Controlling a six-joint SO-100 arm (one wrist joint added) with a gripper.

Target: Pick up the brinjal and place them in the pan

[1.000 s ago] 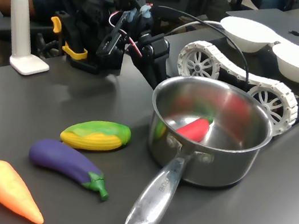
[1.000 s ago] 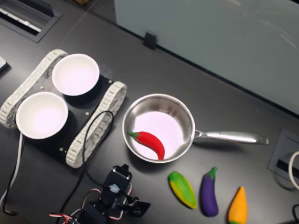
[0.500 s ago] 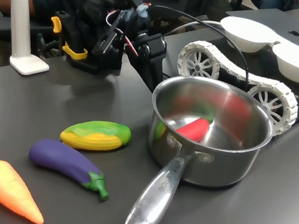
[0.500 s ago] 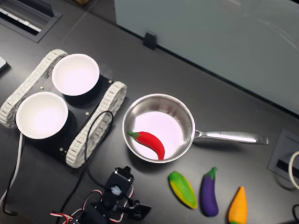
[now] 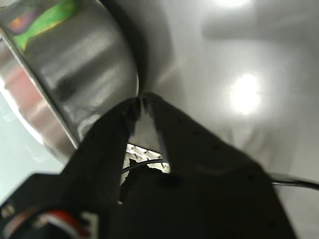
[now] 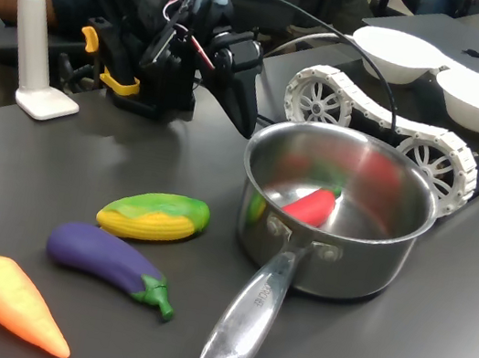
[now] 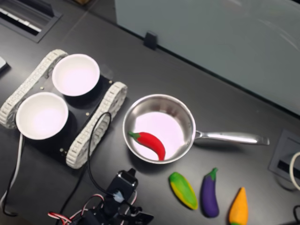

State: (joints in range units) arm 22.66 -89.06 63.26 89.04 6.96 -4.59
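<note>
1. My end effector (image 5: 140,102) has its two dark fingers drawn together until the tips nearly meet in the wrist view, and it has hold of nothing. In the first exterior view it (image 6: 245,124) hangs above the table (image 6: 57,161), tips pointing down, beside the pan's rim.
2. Nearest to my end effector is the pan (image 6: 330,215), a shiny steel saucepan. In the wrist view its curved wall (image 5: 65,64) lies just beside my fingertips but apart from them, with a green and reddish reflection on the metal.
3. Inside the pan lies a red chilli (image 7: 149,143) with a green stem, resting on the pan's floor on the side toward me in the second exterior view.
4. The pan's long handle (image 7: 232,138) points away from my end effector, toward the second exterior view's right.
5. Past the pan's near side lies the yellow-green corn (image 6: 154,216) on the table, well apart from my end effector.
6. The brinjal (image 6: 111,262) lies on the table just beyond the corn, purple with a green cap, untouched and outside the pan.
7. Farther still lies the orange carrot (image 6: 12,298).
8. On the pan's other side, two white bowls (image 7: 58,95) sit on a tracked vehicle (image 7: 96,126).
</note>
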